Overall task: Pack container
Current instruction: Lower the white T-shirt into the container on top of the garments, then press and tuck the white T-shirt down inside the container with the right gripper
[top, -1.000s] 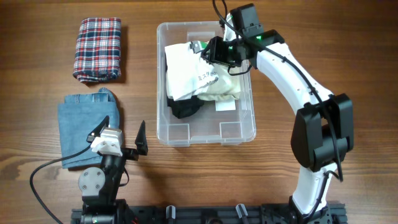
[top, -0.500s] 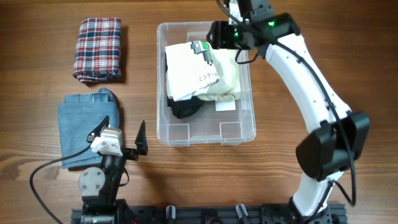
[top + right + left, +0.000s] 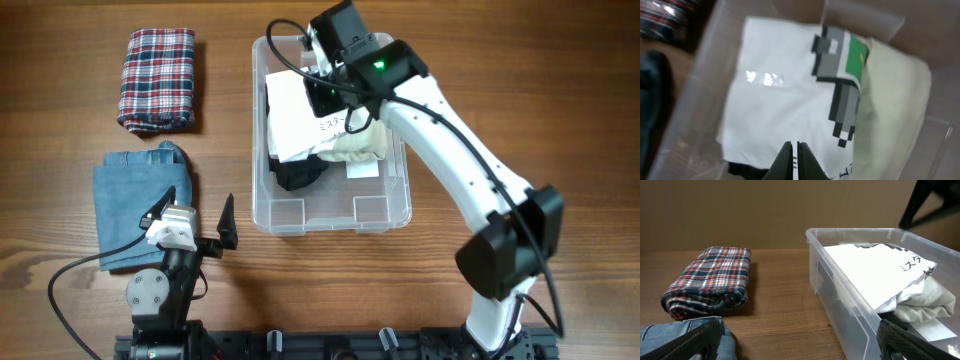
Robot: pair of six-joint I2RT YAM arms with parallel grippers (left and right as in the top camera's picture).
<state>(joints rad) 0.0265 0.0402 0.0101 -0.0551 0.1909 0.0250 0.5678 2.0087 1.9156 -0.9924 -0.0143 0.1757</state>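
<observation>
Wood-grain counter (image 3: 560, 100) carries the container (image 3: 330, 228) at its middle, which holds a white printed shirt (image 3: 290, 115) over a cream garment (image 3: 365, 148) and a black one (image 3: 298, 175). The right gripper (image 3: 794, 150) hangs above the white shirt, jaws pressed together with nothing between them. The left gripper (image 3: 193, 215) sits spread wide beside folded jeans (image 3: 130, 200); a plaid cloth (image 3: 157, 78) lies beyond them.

container (image 3: 257, 150) rear: behind R arm (image 3: 450, 148) | jeans (image 3: 670, 329): cropped btm | black garment (image 3: 298, 175): mostly covered
</observation>
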